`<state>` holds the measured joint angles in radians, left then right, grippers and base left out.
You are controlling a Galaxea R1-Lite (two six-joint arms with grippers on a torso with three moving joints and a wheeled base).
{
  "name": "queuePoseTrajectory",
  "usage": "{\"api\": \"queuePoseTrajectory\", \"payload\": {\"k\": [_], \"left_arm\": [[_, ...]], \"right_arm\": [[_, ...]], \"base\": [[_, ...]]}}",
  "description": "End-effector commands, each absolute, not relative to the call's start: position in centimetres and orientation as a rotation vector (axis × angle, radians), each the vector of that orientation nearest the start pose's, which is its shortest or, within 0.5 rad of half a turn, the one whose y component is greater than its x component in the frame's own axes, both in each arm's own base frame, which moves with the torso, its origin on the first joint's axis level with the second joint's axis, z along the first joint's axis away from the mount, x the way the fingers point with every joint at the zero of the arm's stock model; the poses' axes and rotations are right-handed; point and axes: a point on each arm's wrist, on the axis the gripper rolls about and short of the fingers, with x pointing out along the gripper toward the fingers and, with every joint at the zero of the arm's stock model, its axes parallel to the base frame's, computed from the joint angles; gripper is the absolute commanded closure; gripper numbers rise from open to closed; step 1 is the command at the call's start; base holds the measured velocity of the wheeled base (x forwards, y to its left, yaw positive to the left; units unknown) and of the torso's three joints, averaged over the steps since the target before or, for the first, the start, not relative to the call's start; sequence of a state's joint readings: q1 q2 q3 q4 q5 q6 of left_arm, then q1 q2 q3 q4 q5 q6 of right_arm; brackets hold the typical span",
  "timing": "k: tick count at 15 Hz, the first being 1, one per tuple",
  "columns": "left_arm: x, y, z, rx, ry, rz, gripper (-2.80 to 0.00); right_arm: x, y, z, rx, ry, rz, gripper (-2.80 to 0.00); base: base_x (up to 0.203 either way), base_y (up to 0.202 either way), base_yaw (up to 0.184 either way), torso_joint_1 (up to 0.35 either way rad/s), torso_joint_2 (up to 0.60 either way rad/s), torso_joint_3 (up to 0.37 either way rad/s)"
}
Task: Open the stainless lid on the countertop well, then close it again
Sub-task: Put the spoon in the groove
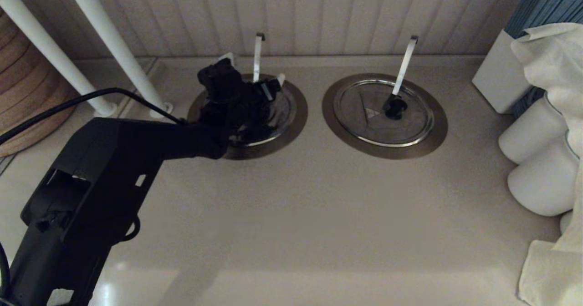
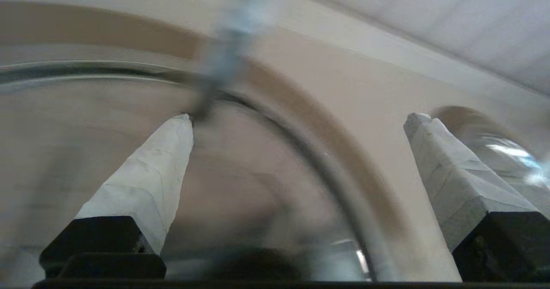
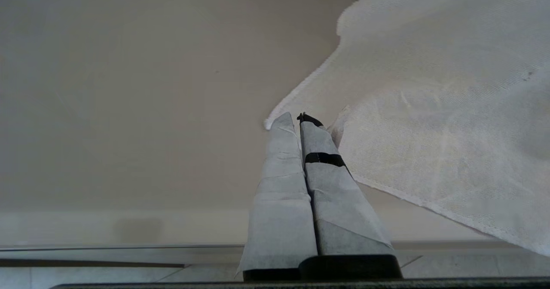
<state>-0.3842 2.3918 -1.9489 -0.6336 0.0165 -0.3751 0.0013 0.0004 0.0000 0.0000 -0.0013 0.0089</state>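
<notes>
The stainless lid [image 1: 281, 111] lies on the left countertop well, inside its brushed-steel flange [image 1: 301, 114]. A slim hook-tipped handle [image 1: 258, 56] stands up at the lid's far edge. My left gripper [image 1: 255, 69] hovers low over the lid, open, its taped fingers [image 2: 142, 186] spread wide and holding nothing. In the left wrist view the lid [image 2: 107, 151] fills the space below the gripper [image 2: 299, 118], and a dark shape, likely the knob [image 2: 253, 265], sits between the finger bases. My right gripper [image 3: 296, 119] is shut and empty at the pale cloth's corner, out of the head view.
The twin lid [image 1: 385, 112] with the broader white handle [image 1: 404, 64] lies to the right. Two white posts [image 1: 114, 46] and stacked wood [image 1: 18, 92] stand at the left. A white box [image 1: 498, 76], white cylinders [image 1: 537, 160] and a cloth [image 3: 429, 108] crowd the right.
</notes>
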Motion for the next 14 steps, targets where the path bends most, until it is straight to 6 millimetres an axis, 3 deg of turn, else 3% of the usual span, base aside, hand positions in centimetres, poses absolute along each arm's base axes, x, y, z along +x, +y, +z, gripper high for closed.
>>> {"api": "queuePoseTrajectory", "payload": {"k": [1,9,14], "left_arm": [[47.1,-18.1,22.7,-0.411,-0.14,-0.385,-2.8],[45.6,-19.4,23.6,-0.419,-0.139,-0.417,-2.8],[44.8,-20.9,21.4,-0.253,-0.103,-0.43,-2.8]], "right_arm": [[-2.3,0.0,7.5,0.009,0.0,0.0,0.0],[-2.3,0.0,7.6,0.009,-0.001,0.0,0.0],[-2.3,0.0,7.5,0.009,0.0,0.0,0.0]], "base": [[0.0,0.0,0.0,0.0,0.0,0.0],[0.0,0.0,0.0,0.0,0.0,0.0],[0.0,0.0,0.0,0.0,0.0,0.0]]}}
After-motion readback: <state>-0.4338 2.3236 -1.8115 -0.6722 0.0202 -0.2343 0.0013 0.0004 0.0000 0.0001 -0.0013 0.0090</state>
